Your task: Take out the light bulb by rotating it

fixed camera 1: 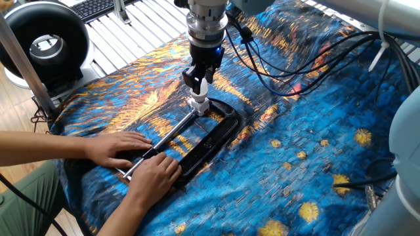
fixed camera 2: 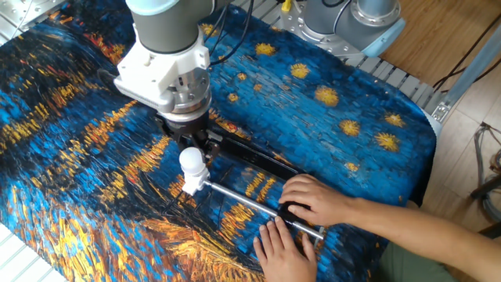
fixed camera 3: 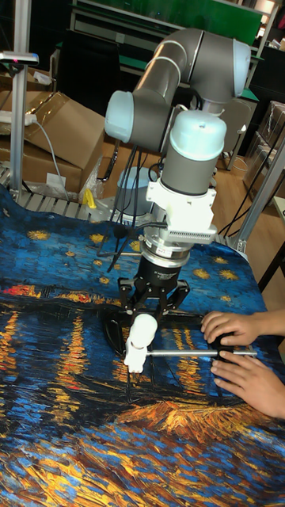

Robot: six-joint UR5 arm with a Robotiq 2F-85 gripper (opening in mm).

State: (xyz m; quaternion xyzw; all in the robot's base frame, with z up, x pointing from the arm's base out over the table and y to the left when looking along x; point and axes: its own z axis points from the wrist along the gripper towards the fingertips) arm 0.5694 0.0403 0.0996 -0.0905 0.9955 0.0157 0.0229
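A: Where is the light bulb [fixed camera 2: 191,160] found?

B: It is seen upright in a small white socket [fixed camera 2: 192,186] at the end of a metal rod [fixed camera 2: 254,205], beside a black frame [fixed camera 1: 213,134] on the starry-cloth worktop [fixed camera 2: 329,125]. The rod is pinned down by two human hands [fixed camera 2: 301,219].

A: How is the tool [fixed camera 3: 150,315] placed?

B: It is hung directly over the globe, with its fingers spread to either side. Whether the glass is touched cannot be told; a closed grip is not shown.

A: How is the bulb expected to handle?

B: It is judged light, smooth and brittle, so a slip or a crack is risked under a hard squeeze. The globe's widest part is best taken gently, and the turning is to be done about the vertical axis.
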